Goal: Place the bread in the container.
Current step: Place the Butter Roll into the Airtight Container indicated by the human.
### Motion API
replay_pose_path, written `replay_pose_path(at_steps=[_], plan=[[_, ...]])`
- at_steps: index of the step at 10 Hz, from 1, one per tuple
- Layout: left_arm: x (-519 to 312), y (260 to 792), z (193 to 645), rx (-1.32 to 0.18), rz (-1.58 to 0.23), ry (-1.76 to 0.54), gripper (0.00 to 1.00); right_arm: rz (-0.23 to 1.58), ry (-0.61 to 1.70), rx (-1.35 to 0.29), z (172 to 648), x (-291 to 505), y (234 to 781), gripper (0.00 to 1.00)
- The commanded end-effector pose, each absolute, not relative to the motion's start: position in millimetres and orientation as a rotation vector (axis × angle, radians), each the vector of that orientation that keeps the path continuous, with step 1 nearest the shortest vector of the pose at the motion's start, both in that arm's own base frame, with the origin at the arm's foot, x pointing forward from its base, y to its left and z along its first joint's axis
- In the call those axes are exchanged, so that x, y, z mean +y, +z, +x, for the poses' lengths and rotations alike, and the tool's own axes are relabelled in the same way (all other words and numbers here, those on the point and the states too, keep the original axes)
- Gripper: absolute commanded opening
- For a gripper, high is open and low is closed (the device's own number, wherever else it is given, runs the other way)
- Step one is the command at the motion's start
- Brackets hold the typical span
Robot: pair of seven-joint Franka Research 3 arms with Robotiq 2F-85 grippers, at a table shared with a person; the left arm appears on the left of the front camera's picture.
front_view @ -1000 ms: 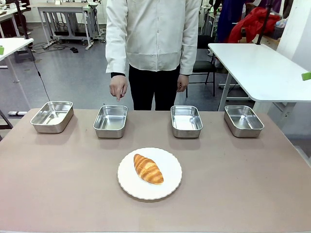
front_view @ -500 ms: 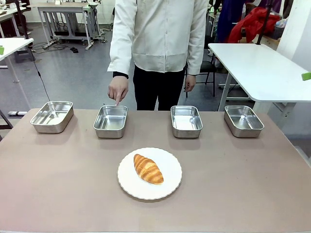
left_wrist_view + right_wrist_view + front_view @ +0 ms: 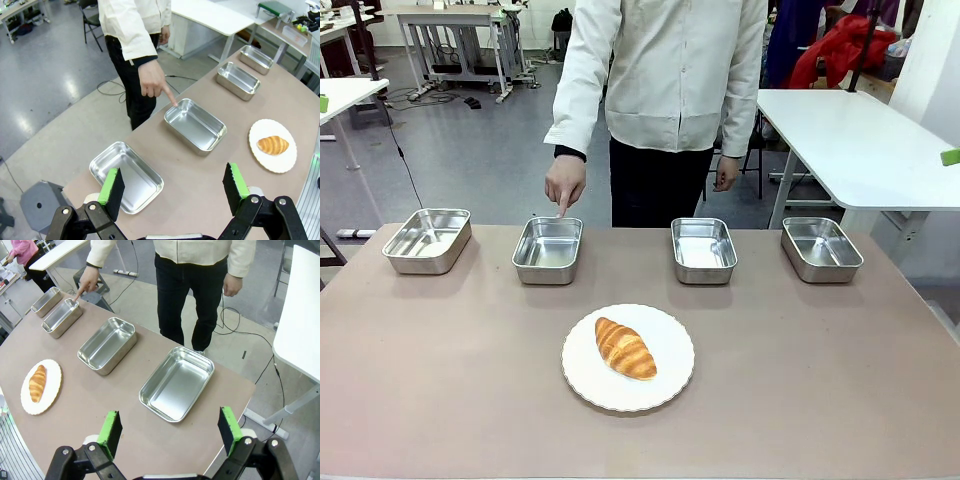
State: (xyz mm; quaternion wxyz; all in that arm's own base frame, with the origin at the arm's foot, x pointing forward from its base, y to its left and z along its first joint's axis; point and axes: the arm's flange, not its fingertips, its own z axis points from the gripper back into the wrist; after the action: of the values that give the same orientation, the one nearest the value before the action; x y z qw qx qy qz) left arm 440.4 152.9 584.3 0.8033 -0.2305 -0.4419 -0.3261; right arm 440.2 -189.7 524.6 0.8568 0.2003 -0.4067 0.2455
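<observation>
1. The left jaws stand wide apart, holding nothing, above the left end of the table (image 3: 440, 400).
2. The person's hand (image 3: 564, 183) points a finger down at the far rim of the container (image 3: 545, 274), second from the left of four steel trays.
3. The bread (image 3: 625, 348) lies on a white plate (image 3: 582, 378) at mid-table, on the robot's side of the trays.
4. The right jaws are wide apart too, empty.

left gripper (image 3: 172, 186): black jointed fingers (image 3: 118, 194), slim bright green pads (image 3: 106, 187) on black backing, silver round pins (image 3: 62, 210) at the link joints, white rounded parts behind the finger bases. right gripper (image 3: 169, 429): same build, black links, green pads (image 3: 110, 427), silver pins (image 3: 64, 450). person (image 3: 670, 90): off-white long-sleeved shirt (image 3: 680, 60), front placket, loose straight hem, dark cuff (image 3: 569, 153) showing under one sleeve (image 3: 582, 80), black trousers (image 3: 655, 185).
</observation>
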Motion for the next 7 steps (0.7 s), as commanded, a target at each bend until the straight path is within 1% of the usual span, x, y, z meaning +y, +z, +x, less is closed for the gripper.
replay_pose_path(at_steps=[1,7], plan=[[152.8,585.8,440.5,-0.958,-0.505,-0.705,1.00,0.431,0.515,-0.870,442.2,-189.5,524.3,1.00],[152.8,585.8,440.5,-0.958,-0.505,-0.705,1.00,0.431,0.515,-0.870,442.2,-189.5,524.3,1.00]])
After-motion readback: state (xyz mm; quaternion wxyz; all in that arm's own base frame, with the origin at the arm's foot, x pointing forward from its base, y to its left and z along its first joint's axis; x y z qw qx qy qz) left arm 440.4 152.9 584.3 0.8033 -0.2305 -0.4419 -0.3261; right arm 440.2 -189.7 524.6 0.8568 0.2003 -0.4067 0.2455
